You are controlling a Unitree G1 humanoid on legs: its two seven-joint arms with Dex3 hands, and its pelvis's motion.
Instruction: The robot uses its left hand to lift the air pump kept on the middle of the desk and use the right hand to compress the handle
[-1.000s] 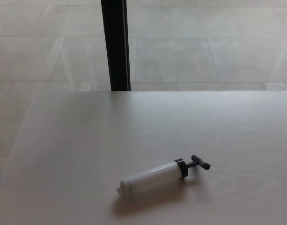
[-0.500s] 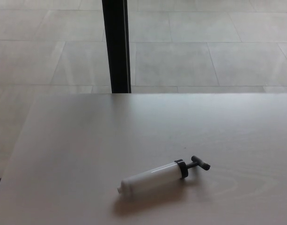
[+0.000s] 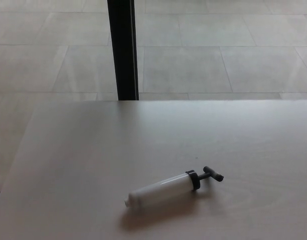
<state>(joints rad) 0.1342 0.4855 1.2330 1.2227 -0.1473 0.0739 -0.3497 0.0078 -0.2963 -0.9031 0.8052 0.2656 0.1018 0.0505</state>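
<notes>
The air pump lies on its side on the near surface, dark handle pointing right; neither of my hands shows, so I cannot tell my fingers' state.

A plain indoor room, perhaps a lab or office, though nothing settles which. A pale wood-grain desk fills the near half; beyond lie large glossy beige floor tiles and a black upright post left of centre.

A white air pump with dark grey handle on a pale wood-grain desk, black post, beige tiled floor
</notes>
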